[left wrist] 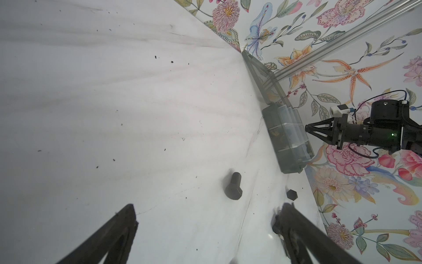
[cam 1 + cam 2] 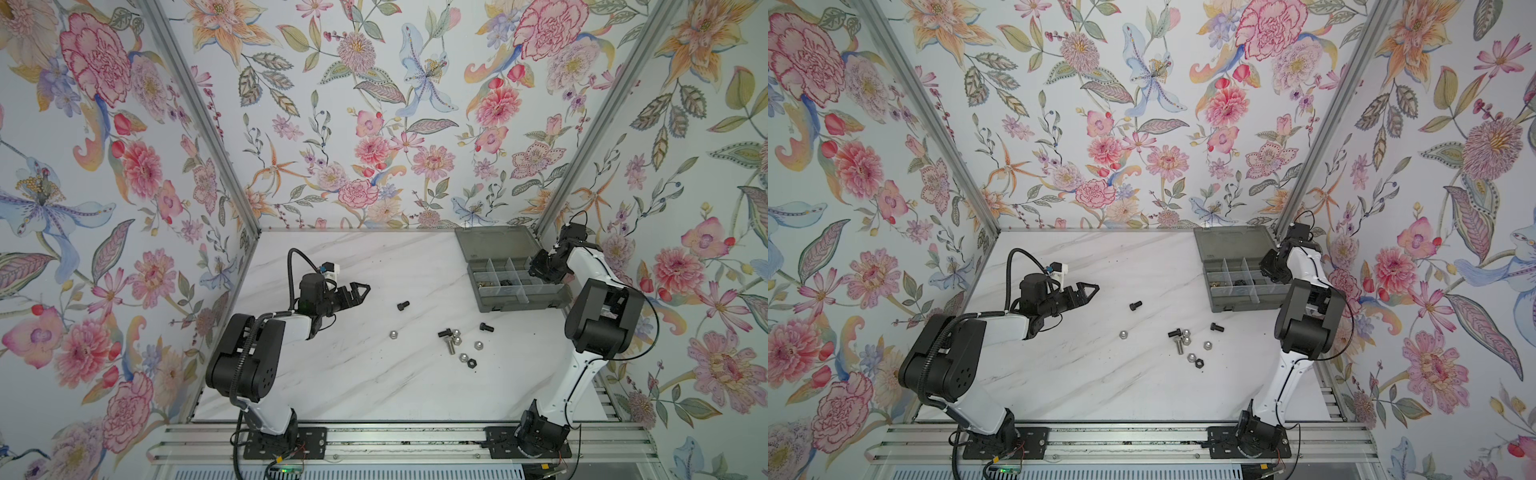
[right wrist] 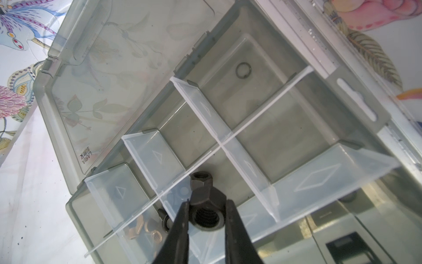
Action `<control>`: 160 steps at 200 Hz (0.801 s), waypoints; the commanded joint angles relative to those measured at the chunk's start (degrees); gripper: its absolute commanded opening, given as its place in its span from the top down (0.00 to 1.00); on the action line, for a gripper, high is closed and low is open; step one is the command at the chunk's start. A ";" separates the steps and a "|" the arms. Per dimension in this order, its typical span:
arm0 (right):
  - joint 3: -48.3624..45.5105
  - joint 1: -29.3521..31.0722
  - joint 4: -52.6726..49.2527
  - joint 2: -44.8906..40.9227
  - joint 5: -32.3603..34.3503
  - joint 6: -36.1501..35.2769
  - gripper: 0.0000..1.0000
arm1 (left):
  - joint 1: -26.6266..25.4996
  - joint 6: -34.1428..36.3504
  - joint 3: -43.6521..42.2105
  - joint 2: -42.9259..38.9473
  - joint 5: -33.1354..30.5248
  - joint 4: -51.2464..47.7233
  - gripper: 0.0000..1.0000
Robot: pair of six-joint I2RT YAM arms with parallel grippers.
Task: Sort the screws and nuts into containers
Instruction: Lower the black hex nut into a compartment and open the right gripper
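Right pincer [image 3: 206, 204] clamping black nut [image 3: 206, 197], hanging over open box [image 2: 519, 300] sitting at far right corner of bench [image 2: 332, 382]. Brass nuts [image 3: 146, 230] lying in one cell. Left pincer [image 2: 360, 289] hovering with jaws apart near bench middle, just beside lone black screw [image 2: 403, 306]. Other screws and nuts [image 2: 456, 341] lying scattered between bench middle and box; silver nut [image 2: 392, 334] lying apart near bench middle

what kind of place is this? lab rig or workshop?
Probably a lab robot cell: two arms bolted to an aluminium rail, floral-wallpapered enclosure walls, a marble-look tabletop holding loose screws, nuts and an organiser box.
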 commanded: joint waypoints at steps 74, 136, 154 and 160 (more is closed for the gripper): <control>0.40 -0.37 -0.69 1.32 -0.76 -0.96 0.76 | -0.46 -0.38 1.78 2.42 1.26 0.79 0.01; 0.75 -1.15 -1.38 0.14 -1.11 -1.24 0.69 | -0.45 -0.68 1.57 2.44 1.77 1.72 0.01; 0.79 -1.42 -1.52 0.02 -1.33 -1.39 0.66 | -0.45 -0.65 1.46 2.52 1.97 1.75 0.00; 0.75 -1.50 -1.49 -0.11 -1.47 -1.44 0.65 | -0.45 -0.62 1.41 2.50 1.99 1.85 0.00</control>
